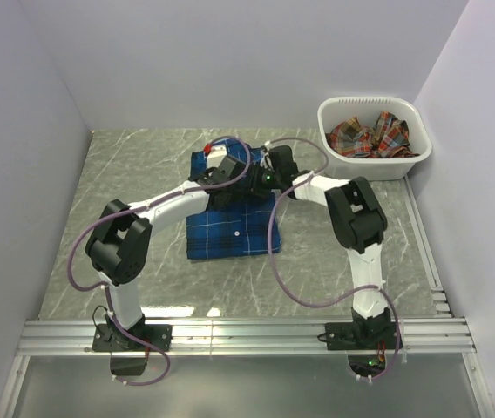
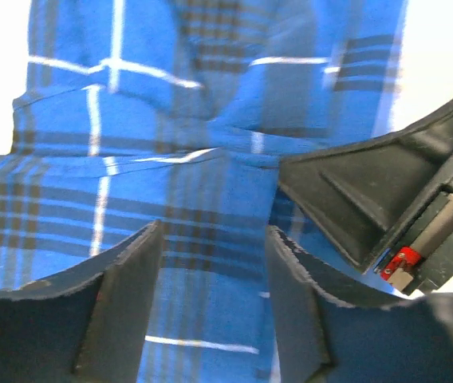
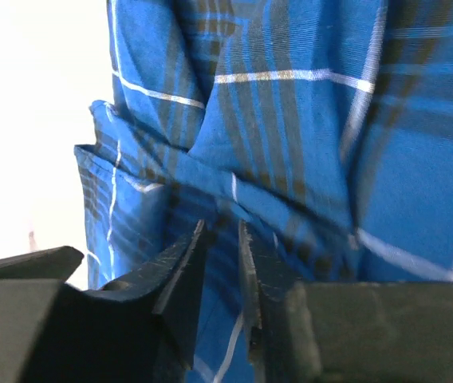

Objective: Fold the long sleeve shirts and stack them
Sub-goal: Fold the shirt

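The royal blue plaid shirt (image 1: 230, 231) lies folded into a rectangle at the table's centre. Both grippers hang over its far half, close together. My left gripper (image 1: 235, 177) is open, its jaws wide apart just above the blue cloth (image 2: 131, 183), near a folded edge, in the left wrist view (image 2: 214, 227). My right gripper (image 1: 261, 177) has its jaws a narrow gap apart (image 3: 221, 225), tips just short of a folded edge of the blue cloth (image 3: 290, 120); nothing looks pinched. A right gripper finger (image 2: 354, 191) shows in the left wrist view. The red-orange plaid shirt (image 1: 369, 135) lies crumpled in the basket.
The white plastic basket (image 1: 328, 111) stands at the back right against the wall. White walls close the table at the left, back and right. Metal rails (image 1: 247, 335) run along the near edge by the arm bases.
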Controlling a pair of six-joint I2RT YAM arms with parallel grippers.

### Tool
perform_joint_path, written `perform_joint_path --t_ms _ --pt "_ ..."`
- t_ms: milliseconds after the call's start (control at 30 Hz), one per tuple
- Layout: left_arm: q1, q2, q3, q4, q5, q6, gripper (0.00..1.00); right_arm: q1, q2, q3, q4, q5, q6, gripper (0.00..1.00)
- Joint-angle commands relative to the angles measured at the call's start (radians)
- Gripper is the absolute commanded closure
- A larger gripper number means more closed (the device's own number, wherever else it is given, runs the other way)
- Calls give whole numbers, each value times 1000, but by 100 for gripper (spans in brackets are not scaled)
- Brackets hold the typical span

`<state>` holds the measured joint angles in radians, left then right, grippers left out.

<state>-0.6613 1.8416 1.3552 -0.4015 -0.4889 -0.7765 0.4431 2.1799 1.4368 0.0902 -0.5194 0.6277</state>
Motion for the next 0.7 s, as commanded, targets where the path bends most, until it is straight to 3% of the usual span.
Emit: perform_joint_path --t_ms 0,133,267,300,400,467,667 --pt "5 -93 79 47 67 26 39 -10 -187 66 -130 213 -124 68" --pt "40 -165 91 67 160 19 35 -49 -302 36 -214 288 -134 56" --pt "98 -248 6 88 243 -10 28 -89 -388 -84 -133 193 -67 46" --pt "115 -263 -19 95 259 -17 22 -98 -394 -101 -115 164 -54 46" --pt "195 -315 -102 116 326 -29 19 -93 -384 -145 -48 17 9 45" --pt "256 -323 -154 130 355 -41 20 -81 -371 -159 55 -95 64 45" --pt "380 -289 -255 216 461 -93 26 8 -241 -66 157 -192 144 45"
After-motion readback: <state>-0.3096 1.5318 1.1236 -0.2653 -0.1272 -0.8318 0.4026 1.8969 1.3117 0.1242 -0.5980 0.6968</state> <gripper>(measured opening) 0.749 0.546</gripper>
